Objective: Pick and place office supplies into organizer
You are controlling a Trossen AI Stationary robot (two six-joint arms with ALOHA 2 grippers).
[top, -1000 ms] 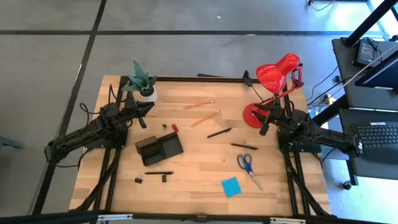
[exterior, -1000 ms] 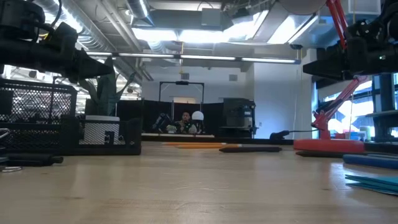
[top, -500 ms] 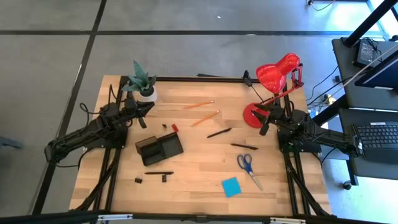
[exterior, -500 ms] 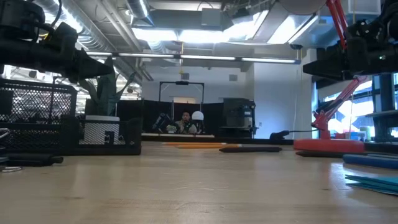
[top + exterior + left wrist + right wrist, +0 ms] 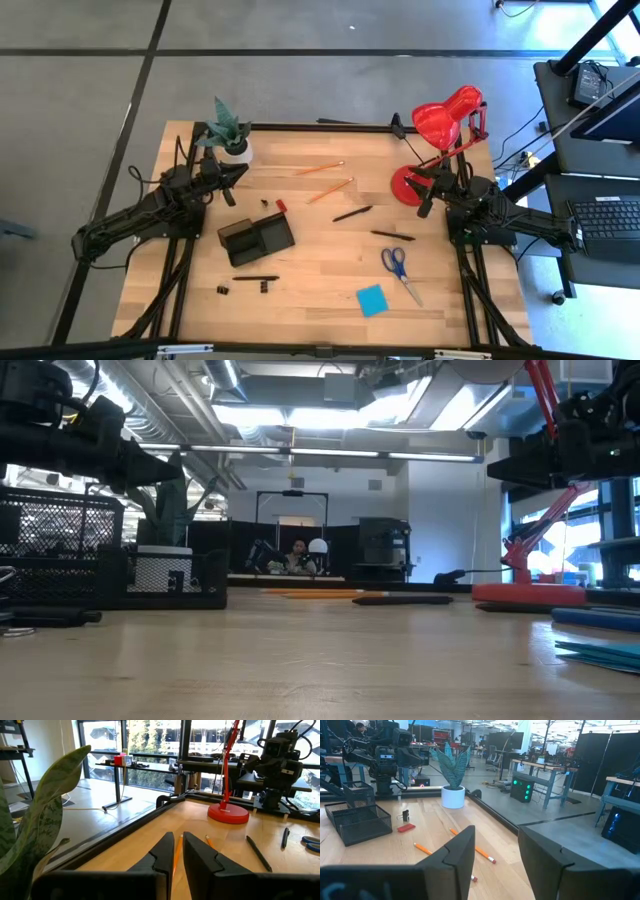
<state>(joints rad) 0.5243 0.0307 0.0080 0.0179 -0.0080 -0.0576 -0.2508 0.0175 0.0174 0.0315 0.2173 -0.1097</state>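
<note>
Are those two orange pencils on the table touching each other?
Apart. The high view shows one pencil lying nearer the table's far edge and the other pencil below it, with bare wood between them.

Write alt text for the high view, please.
Seen from above, a black organizer sits on a wooden table among scattered pencils, pens, scissors and a blue pad. Both arms wait at the sides.

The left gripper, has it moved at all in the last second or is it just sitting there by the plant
No. In the high view the left gripper sits in the same spot beside the potted plant, up the table from the organizer, empty.
</note>
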